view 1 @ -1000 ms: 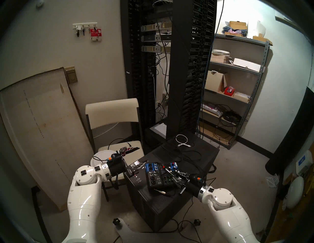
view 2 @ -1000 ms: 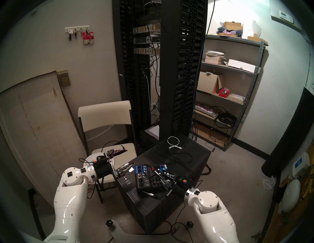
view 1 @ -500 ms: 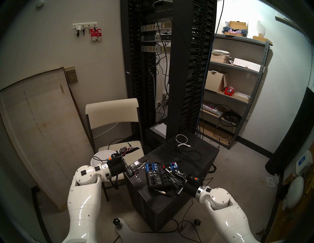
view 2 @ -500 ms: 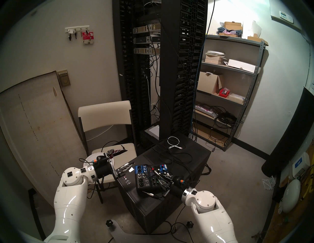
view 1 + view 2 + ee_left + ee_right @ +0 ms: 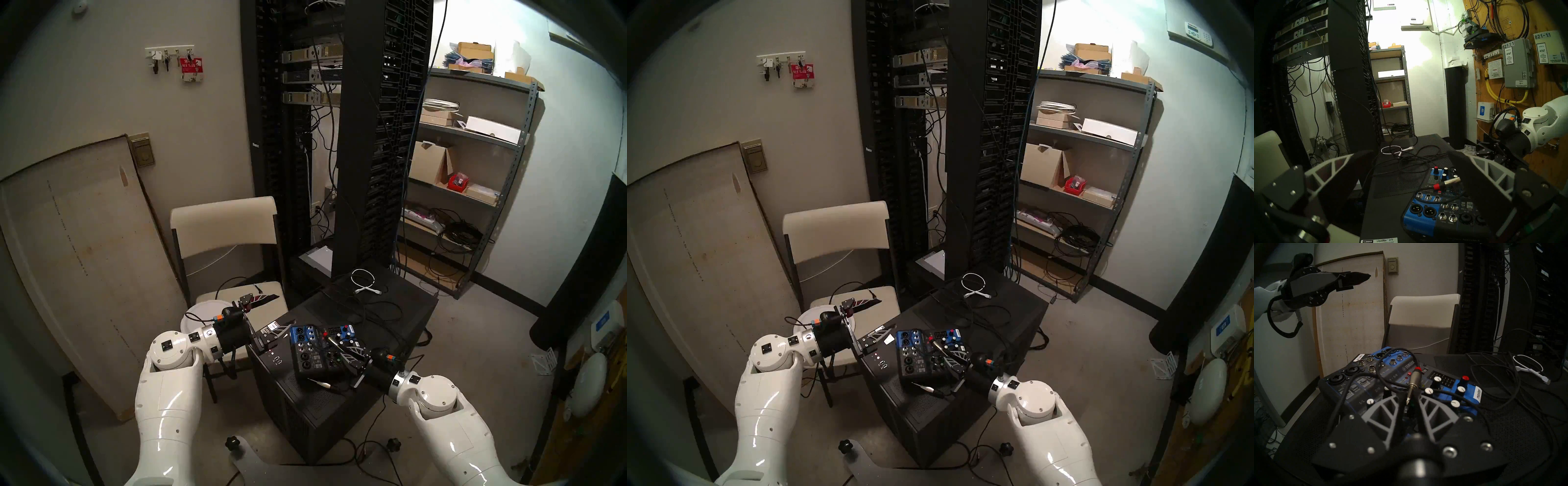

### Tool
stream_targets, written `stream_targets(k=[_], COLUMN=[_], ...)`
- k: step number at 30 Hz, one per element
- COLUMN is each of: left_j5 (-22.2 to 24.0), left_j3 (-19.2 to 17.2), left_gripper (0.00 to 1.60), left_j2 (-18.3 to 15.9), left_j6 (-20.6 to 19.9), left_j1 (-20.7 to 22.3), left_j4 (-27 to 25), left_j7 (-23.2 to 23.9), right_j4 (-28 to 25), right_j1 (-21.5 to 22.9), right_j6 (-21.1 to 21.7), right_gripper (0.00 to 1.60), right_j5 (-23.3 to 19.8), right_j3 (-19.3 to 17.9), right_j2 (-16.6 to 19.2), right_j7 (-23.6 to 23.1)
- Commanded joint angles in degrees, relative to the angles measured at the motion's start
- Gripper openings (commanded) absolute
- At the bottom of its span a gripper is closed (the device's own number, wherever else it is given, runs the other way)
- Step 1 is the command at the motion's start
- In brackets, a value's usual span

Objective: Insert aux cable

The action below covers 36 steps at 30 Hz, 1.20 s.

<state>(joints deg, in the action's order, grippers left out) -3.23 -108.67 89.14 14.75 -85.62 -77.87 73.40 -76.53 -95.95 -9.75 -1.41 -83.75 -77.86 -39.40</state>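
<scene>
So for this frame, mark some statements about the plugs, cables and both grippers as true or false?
1. The left gripper is open and empty. True.
2. The aux cable plug sits in a mixer socket. False: it lies loose on top of the mixer.
3. The right gripper has its fingers either side of that plug's tip. True.
4. The white cable lies on the mixer. False: it lies on the black case, beyond the mixer.
5. A second plug, silver and black, lies on the case beside the mixer. True.
</scene>
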Motion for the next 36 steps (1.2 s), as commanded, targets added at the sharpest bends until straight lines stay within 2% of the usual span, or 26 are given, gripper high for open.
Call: stream_targets(k=[1, 4, 5, 7, 9, 19, 25, 27, 29, 36], left_j5=[0.1, 0.1, 0.1, 0.1, 0.1, 0.0, -0.1, -0.2, -0.2, 2.7], left_j3=[0.1, 0.1, 0.1, 0.0, 0.0, -0.1, -0.2, -0.2, -0.3, 1.0], left_gripper=[1.60, 1.60, 1.60, 1.60, 1.60, 1.60, 1.60, 1.60, 1.60, 1.60], left_j2=[0.1, 0.2, 0.2, 0.2, 0.2, 0.3, 0.4, 0.4, 0.4, 2.7], left_j6=[0.1, 0.1, 0.1, 0.1, 0.1, 0.1, 0.1, 0.1, 0.1, -3.8], left_j1=[0.5, 0.6, 0.6, 0.6, 0.6, 0.6, 0.6, 0.7, 0.7, 1.4], left_j4=[-0.7, -0.7, -0.7, -0.7, -0.7, -0.7, -0.7, -0.7, -0.7, -2.4], left_j7=[0.0, 0.0, 0.0, 0.1, 0.1, 0.2, 0.3, 0.3, 0.3, 3.1], right_j4=[-0.9, -0.9, -0.9, -1.0, -1.4, -3.7, -6.7, -7.7, -8.1, -9.5], right_j1=[0.6, 0.6, 0.6, 0.5, 0.2, -1.4, -3.9, -5.2, -5.5, -8.6], right_j6=[-0.6, -0.8, -0.9, -1.1, -1.6, -4.0, -6.8, -9.9, -10.6, -15.7], right_gripper=[0.49, 0.42, 0.28, 0.26, 0.00, 0.00, 0.00, 0.00, 0.00, 0.00], right_j5=[-0.2, -0.2, -0.2, -0.2, 0.0, -0.8, -1.9, -1.0, -1.1, -2.3], right_j3=[-0.3, -0.3, -0.3, -0.4, -0.6, -1.8, -3.3, -3.7, -3.8, -5.2], right_j2=[-0.2, -0.2, -0.2, -0.2, -0.2, -0.1, -1.0, -1.4, -1.4, -3.5], right_j7=[0.3, 0.5, 0.5, 0.7, 1.1, 1.8, 2.9, 4.5, 4.4, 6.8])
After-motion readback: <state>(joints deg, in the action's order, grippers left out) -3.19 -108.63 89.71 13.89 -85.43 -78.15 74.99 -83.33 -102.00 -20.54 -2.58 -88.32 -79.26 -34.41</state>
